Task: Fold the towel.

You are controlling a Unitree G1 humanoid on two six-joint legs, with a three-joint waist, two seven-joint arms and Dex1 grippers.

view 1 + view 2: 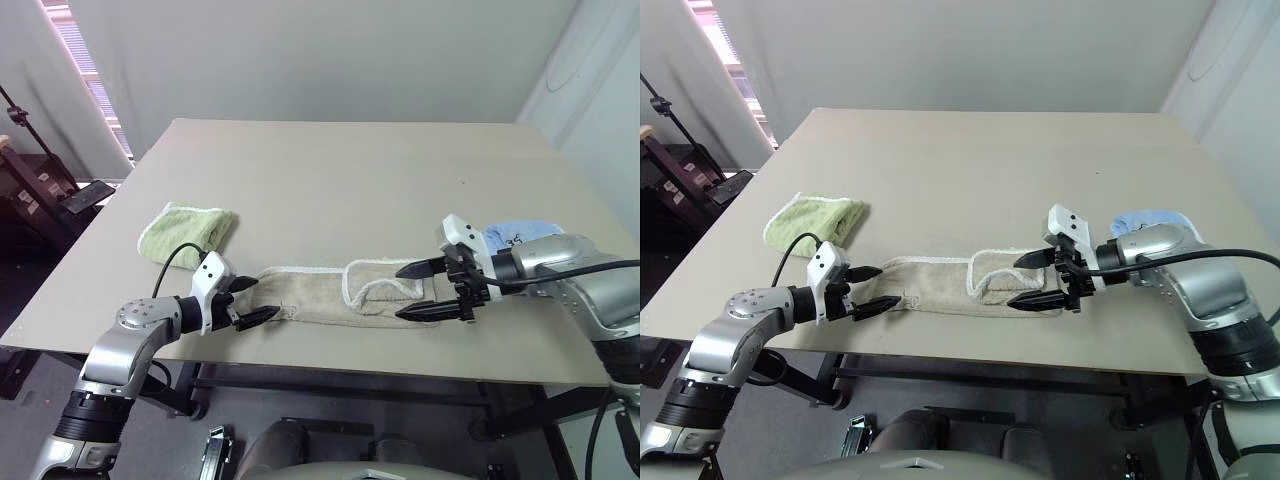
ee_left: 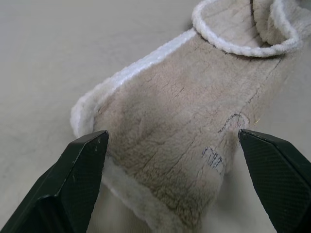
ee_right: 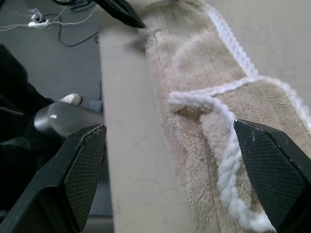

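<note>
Three cloths lay on the one table [image 1: 330, 170]: one beige towel [image 1: 320, 297], one small green towel [image 1: 187, 229] and one small blue towel [image 1: 517, 233]. The beige towel stretched as a long narrow strip near the table's front edge, its right portion folded back over itself so the white corded edging [image 1: 385, 283] curled across the top layer. The green towel sat behind the strip's left end, well apart from it; the blue towel sat just behind the strip's right end, partly hidden by the right arm.

Two grippers were at work. The left gripper [image 1: 248, 302] was at the towel's left end, its fingers [image 2: 73, 179] spread wide to either side of the cloth and pinching nothing. The right gripper [image 1: 425, 291] hung above the folded right end, fingers [image 3: 272, 170] likewise spread apart and empty. A faint printed mark [image 2: 216, 158] showed on the strip near the left gripper.
</note>
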